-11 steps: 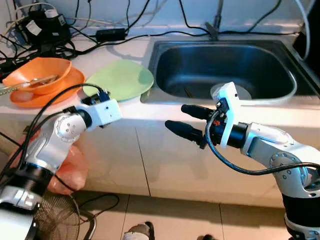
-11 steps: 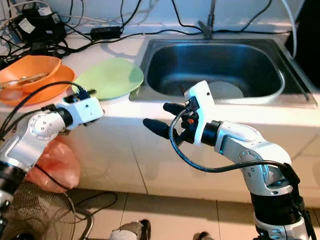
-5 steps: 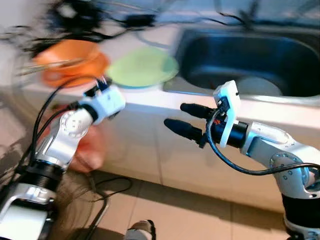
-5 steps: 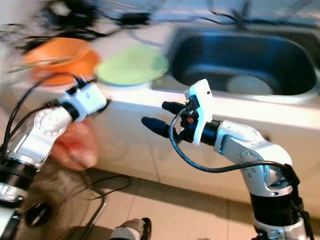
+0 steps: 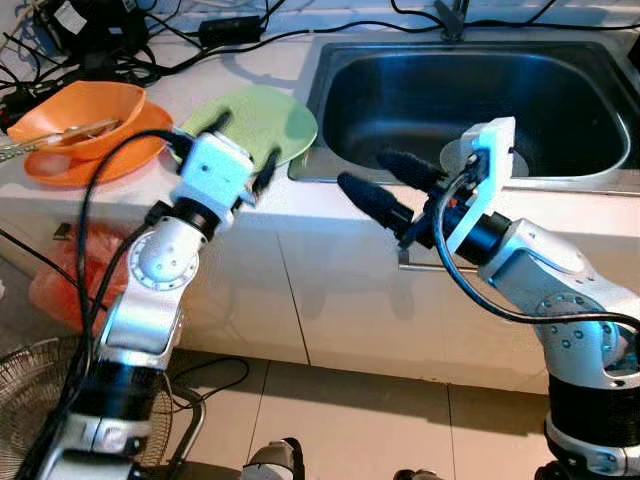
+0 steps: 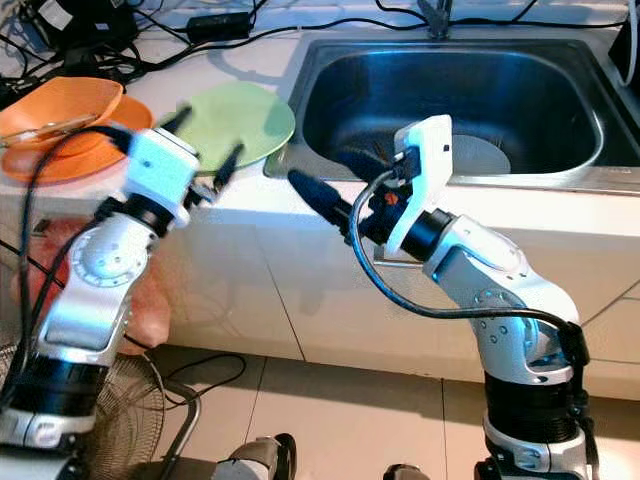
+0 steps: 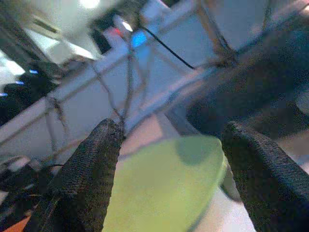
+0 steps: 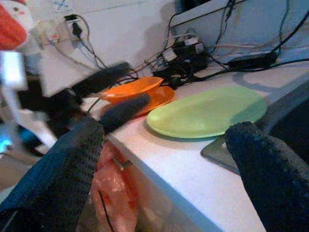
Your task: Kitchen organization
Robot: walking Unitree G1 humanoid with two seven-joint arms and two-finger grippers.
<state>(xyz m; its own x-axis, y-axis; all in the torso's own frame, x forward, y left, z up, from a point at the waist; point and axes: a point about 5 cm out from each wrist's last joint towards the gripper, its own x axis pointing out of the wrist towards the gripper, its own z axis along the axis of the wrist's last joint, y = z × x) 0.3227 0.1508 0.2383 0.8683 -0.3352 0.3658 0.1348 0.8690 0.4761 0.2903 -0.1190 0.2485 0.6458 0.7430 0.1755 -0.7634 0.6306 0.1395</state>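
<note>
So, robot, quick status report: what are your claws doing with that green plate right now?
Left gripper open, raised at the green plate, not touching. Right gripper open, empty, by the sink edge. Orange bowl beside the plate, not in the way.

You're in a home kitchen: a steel sink [image 5: 470,95] set in a white counter [image 5: 250,215], dishes near its left edge.

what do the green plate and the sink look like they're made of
Green plate: probably plastic or melamine, going by its flat, even colour and dull sheen, though glazed ceramic is possible. Sink: brushed stainless steel, judging by its grey metallic basin with soft reflections.
</note>
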